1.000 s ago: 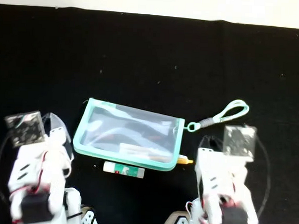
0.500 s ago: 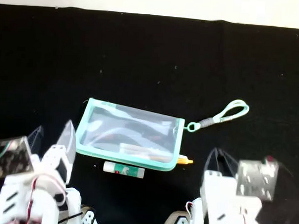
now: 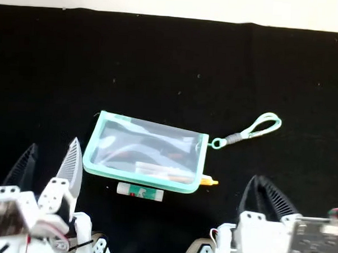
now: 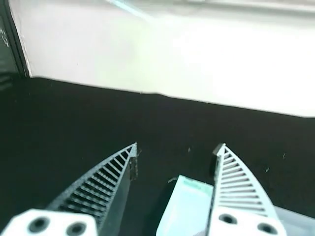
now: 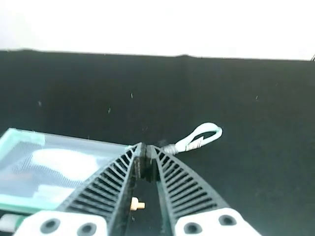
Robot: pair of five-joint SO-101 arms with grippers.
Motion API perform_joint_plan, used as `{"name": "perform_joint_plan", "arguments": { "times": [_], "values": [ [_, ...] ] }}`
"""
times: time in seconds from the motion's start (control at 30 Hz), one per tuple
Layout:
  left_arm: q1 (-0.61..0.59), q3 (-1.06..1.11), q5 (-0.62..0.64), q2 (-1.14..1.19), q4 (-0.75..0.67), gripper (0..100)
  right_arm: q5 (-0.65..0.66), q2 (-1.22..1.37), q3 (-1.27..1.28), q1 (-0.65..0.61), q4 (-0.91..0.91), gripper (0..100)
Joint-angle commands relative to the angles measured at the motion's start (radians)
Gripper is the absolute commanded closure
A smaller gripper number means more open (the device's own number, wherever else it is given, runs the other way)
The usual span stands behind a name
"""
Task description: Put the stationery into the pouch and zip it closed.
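On the black tabletop (image 3: 160, 64) lies the pouch (image 3: 145, 152), pale backdrop (image 3: 174, 0) beyond.

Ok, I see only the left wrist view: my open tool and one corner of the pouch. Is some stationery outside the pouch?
Observer: Yes. A white and green stick lies on the table beside the pouch, along its edge nearest the arms.
Operator: And the right tool?
Observer: The right tool is shut, with nothing between its tips.
Operator: Is anything sticking out of the pouch?
Observer: An orange tip pokes out at the corner on the right arm's side.
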Motion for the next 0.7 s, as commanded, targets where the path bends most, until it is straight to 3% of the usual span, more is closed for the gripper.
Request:
{"name": "perform_joint_plan", "arguments": {
  "times": [0.0,0.17,0.23,0.5,0.67],
  "values": [
    [0.018,-0.11,-0.011,0.108,-0.003,74,0.006,0.163,-0.173,0.01,0.012,99.2],
    [0.018,-0.309,-0.011,0.36,-0.002,74,-0.005,0.337,-0.3,0.007,0.012,99.2],
    [0.018,-0.372,-0.011,0.461,-0.002,74,-0.068,0.401,-0.329,0.005,0.012,99.2],
    [0.018,-0.481,-0.02,0.731,-0.003,74,-0.138,0.593,-0.414,-0.035,0.012,99.2],
    [0.03,-0.476,-0.216,0.826,-0.005,74,-0.14,0.665,-0.435,-0.133,0.012,96.4]
  ]
}}
